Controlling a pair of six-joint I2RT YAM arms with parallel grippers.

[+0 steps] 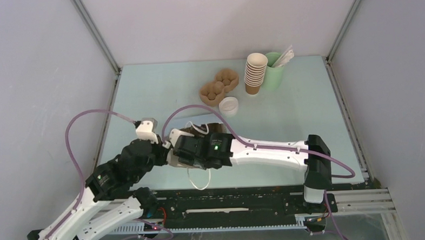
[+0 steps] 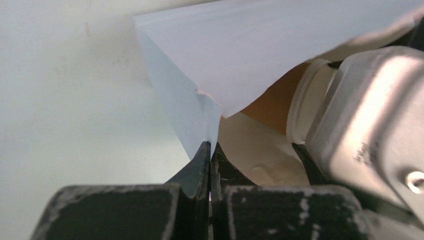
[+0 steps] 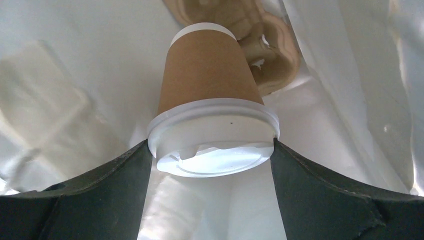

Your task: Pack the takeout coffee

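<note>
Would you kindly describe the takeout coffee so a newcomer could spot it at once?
Find the white bag in the middle of the table. Inside it, held by the right gripper, is a brown cup. Unlike the stacked cups at the back, it has a white lid.

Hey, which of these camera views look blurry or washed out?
Top external: sharp, evenly lit, soft shadows. Left wrist: the white bag sits so close it looks soft and featureless. Right wrist: glare on the bag wall and the coffee lid washes out detail.
</note>
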